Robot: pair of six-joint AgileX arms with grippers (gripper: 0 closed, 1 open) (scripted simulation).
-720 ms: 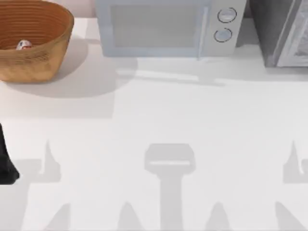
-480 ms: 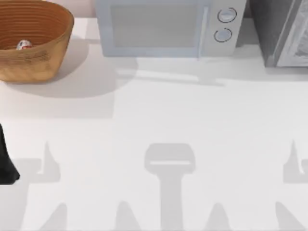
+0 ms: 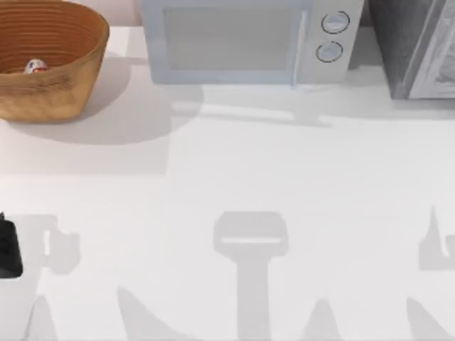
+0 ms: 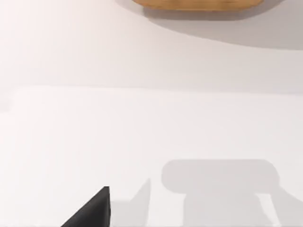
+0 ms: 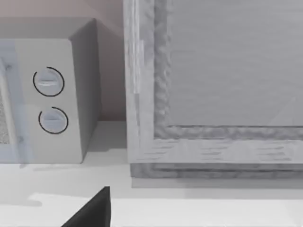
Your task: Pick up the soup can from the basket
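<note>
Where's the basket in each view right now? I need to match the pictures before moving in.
Top view: basket at the table's far left corner, soup can inside.
Left wrist view: its tan outer wall at the frame edge.
Right wrist view: not in it.
Shared landmark: the microwave.

One basket (image 3: 50, 85), one soup can (image 3: 35, 67), one microwave (image 3: 249, 42).

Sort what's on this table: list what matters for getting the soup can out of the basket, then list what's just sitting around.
For the job:
- soup can, lying inside the basket
- basket, at the table's far left
- left arm, at the left edge, well short of the basket

Just there:
- microwave, at the back
- grey cabinet, far right
</note>
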